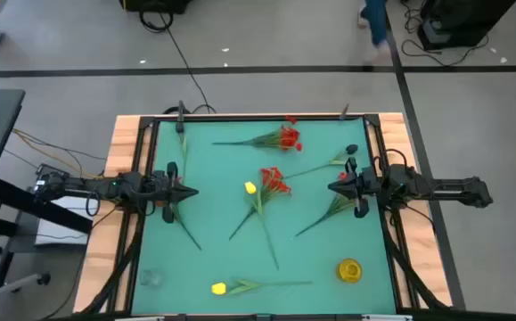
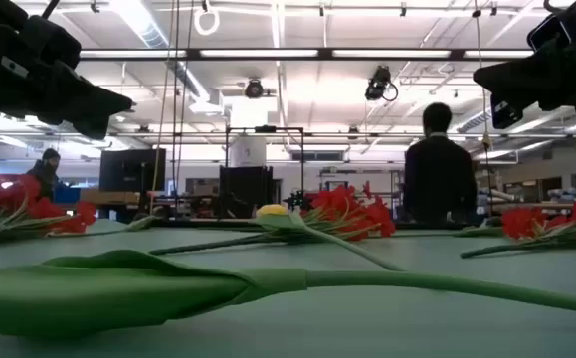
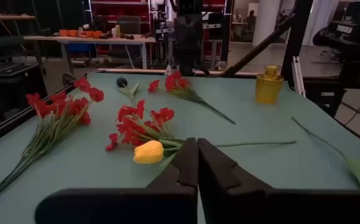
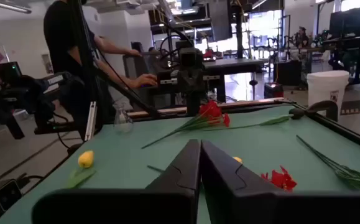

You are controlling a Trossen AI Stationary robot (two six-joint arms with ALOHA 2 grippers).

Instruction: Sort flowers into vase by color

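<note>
Green mat, workshop behind, a person standing past the far edge. Your left gripper (image 1: 189, 191) hovers at the mat's left side, fingers pressed together; right gripper (image 1: 333, 186) mirrors it on the right, fingers likewise together. Between them, mid-mat, lie a yellow tulip (image 1: 250, 188) and a red bunch (image 1: 275, 181), heads touching, stalks trailing toward the near edge. Both arms look about equally near. Yellow vase (image 1: 349, 269) sits near-right, so the right arm likely suits the tulip.
</note>
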